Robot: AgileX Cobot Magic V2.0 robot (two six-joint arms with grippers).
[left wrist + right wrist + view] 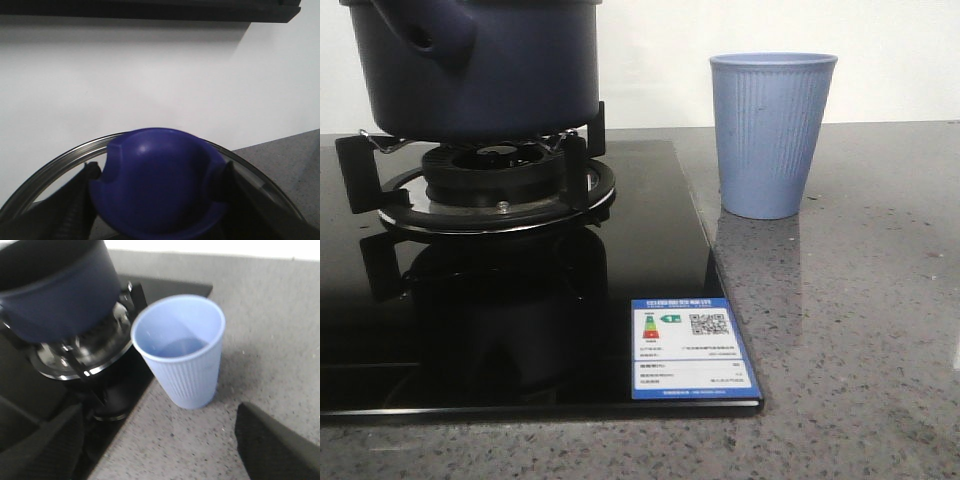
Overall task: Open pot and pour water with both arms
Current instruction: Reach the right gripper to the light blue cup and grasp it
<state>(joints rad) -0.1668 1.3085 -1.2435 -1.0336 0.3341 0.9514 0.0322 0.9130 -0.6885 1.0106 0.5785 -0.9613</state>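
- here, the pot (485,70) is seated on the burner (495,185) of the black stove (520,330).
- the lid knob (157,185) is clamped between the left gripper (157,200) jaws.
- the right gripper (160,450) jaws are spread apart, near the cup (182,352) on the desk (850,330).

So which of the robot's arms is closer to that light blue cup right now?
The right. Its open gripper hangs just short of the cup, touching nothing. The left gripper is clamped on the blue lid knob, with the lid's rim in front of the wall, no cup in its view.
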